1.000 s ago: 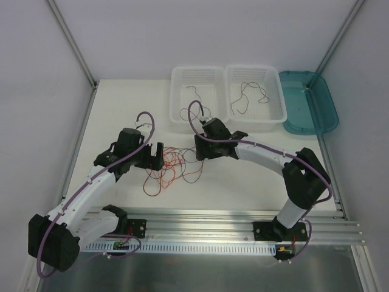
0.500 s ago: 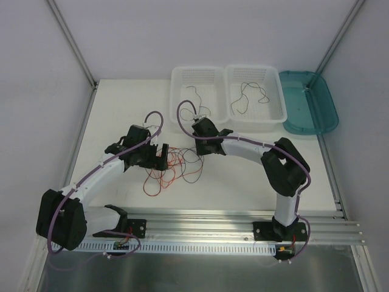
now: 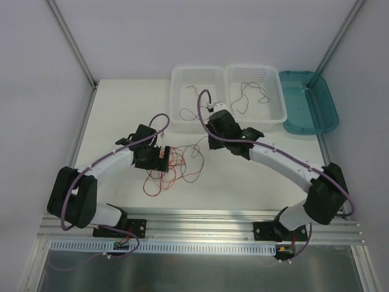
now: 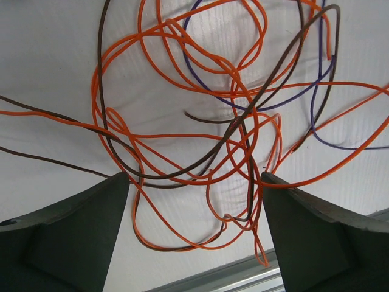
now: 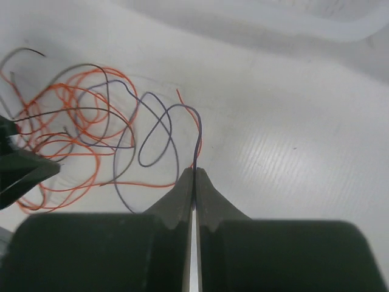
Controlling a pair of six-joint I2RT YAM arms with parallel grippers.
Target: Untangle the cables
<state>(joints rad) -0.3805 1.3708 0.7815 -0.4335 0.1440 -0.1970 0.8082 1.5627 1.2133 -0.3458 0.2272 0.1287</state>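
The cables [image 3: 173,167] lie in a loose tangle of orange, brown and purple loops on the white table, mid-left. My left gripper [image 3: 160,158] hangs over the tangle's left edge. In the left wrist view it [image 4: 193,176] stands open, with orange and brown loops [image 4: 237,115] on the table between the wide-apart fingers and nothing gripped. My right gripper [image 3: 209,145] is at the tangle's upper right. In the right wrist view it [image 5: 194,171] is shut on a thin purple cable [image 5: 198,134], which runs from the fingertips back into the tangle [image 5: 73,121].
Two white baskets [image 3: 175,97] [image 3: 281,100] stand side by side at the back; a dark cable [image 3: 252,94] lies in the right one. To their right is a teal tray [image 3: 316,115]. An aluminium rail [image 3: 200,219] runs along the table's near edge.
My right gripper has shut on the purple cable and drawn back toward the baskets. My left arm has lowered its open gripper over the tangle.
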